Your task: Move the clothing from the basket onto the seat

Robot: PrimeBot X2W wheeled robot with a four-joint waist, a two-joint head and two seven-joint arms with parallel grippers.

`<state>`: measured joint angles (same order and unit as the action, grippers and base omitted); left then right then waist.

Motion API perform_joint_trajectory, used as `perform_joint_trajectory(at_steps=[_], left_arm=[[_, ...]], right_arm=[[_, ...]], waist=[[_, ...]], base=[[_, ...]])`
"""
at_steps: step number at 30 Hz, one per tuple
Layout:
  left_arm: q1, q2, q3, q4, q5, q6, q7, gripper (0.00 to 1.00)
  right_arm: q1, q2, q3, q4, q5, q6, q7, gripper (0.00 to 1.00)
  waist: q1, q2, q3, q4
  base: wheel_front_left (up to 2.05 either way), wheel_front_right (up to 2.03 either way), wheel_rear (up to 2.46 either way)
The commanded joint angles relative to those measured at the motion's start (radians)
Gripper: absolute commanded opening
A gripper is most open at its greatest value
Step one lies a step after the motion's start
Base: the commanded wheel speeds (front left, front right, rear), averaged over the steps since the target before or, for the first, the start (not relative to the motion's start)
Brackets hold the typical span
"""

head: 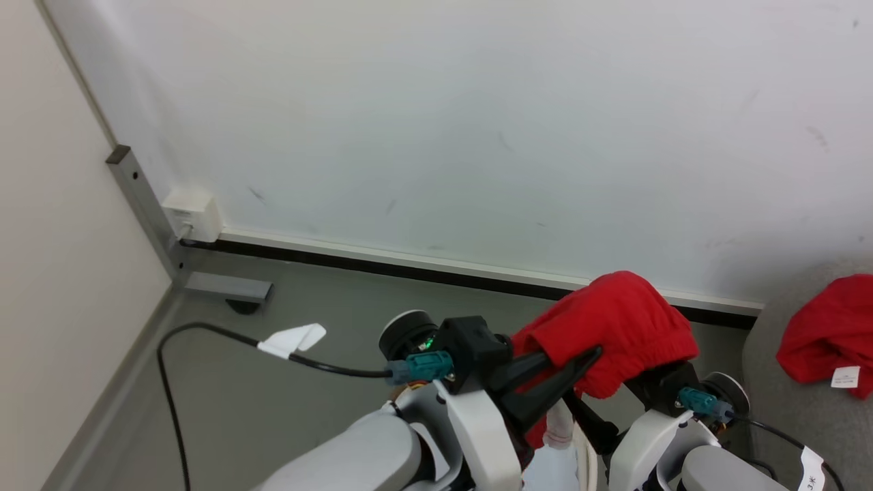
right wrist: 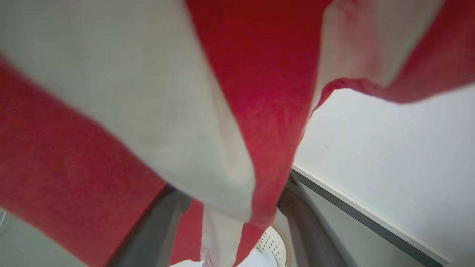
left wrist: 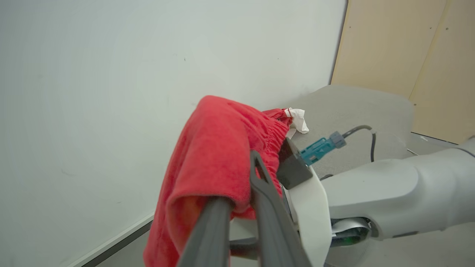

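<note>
A bright red garment point(head: 614, 320) hangs in the air in front of the white wall, bunched over both my hands. My left gripper point(head: 588, 358) is shut on its lower fold; in the left wrist view the two dark fingers point(left wrist: 259, 193) pinch the red cloth point(left wrist: 211, 155). My right gripper point(right wrist: 226, 193) stands open beneath it, with red and white fabric point(right wrist: 259, 111) draped over its spread fingers and hiding their tips. Below, a piece of the white perforated basket point(right wrist: 276, 246) with its brown rim shows. A second red garment point(head: 825, 334) with a white tag lies on the grey seat point(head: 771, 382) at the right.
A black cable with a white tag point(head: 293, 339) runs over the grey floor at the left. In the corner stand a grey metal bracket point(head: 225, 288) and a white wall box point(head: 194, 215). Beige panels point(left wrist: 408, 55) rise behind the seat point(left wrist: 352, 107).
</note>
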<state>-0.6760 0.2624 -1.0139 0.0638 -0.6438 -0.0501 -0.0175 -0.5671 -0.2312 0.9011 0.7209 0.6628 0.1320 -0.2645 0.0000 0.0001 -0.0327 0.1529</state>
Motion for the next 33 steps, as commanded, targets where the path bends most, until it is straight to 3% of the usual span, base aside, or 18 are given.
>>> perform_joint_trajectory(at_steps=[1, 7, 8, 10, 22, 32, 33], left_arm=[[0.011, -0.007, -0.008, -0.009, -0.008, -0.002, 0.006, 0.00], [0.026, -0.013, -0.023, -0.023, -0.026, -0.008, 0.013, 0.00], [0.028, -0.012, -0.024, -0.022, -0.029, -0.007, 0.014, 0.00], [0.030, -0.008, -0.022, -0.016, -0.032, -0.004, 0.013, 0.00], [0.039, 0.011, 0.010, 0.039, -0.051, 0.012, -0.014, 0.00], [0.058, 0.024, 0.020, 0.078, -0.063, 0.023, -0.039, 0.00], [0.061, 0.024, 0.021, 0.079, -0.064, 0.026, -0.040, 0.25]], right_arm=[[-0.008, -0.009, 0.012, 0.008, 0.016, -0.002, 0.001, 1.00], [-0.007, -0.011, 0.004, -0.017, 0.035, -0.003, 0.001, 1.00], [-0.002, -0.013, 0.001, -0.021, 0.034, -0.003, 0.001, 0.59], [0.006, -0.013, -0.006, -0.031, 0.034, -0.003, 0.001, 0.00], [0.051, -0.029, -0.061, -0.079, 0.021, -0.003, 0.000, 0.00], [0.118, -0.037, -0.195, -0.195, -0.029, -0.003, 0.000, 0.00], [0.124, -0.037, -0.211, -0.206, -0.034, -0.002, 0.000, 0.00]], waist=[[0.0000, -0.0001, -0.002, 0.023], [0.0000, -0.0001, -0.001, 0.063], [0.0000, -0.0001, -0.001, 0.068], [0.0000, -0.0001, 0.000, 0.074], [0.0000, -0.0001, 0.007, 0.052], [0.0000, -0.0001, 0.016, -0.012], [0.0000, -0.0001, 0.017, -0.020]], base=[[0.00, 0.00, 0.00], [0.00, 0.00, 0.00], [0.00, 0.00, 0.00], [0.00, 0.00, 0.00], [0.00, 0.00, 0.00], [0.00, 0.00, 0.00], [0.00, 0.00, 0.00]])
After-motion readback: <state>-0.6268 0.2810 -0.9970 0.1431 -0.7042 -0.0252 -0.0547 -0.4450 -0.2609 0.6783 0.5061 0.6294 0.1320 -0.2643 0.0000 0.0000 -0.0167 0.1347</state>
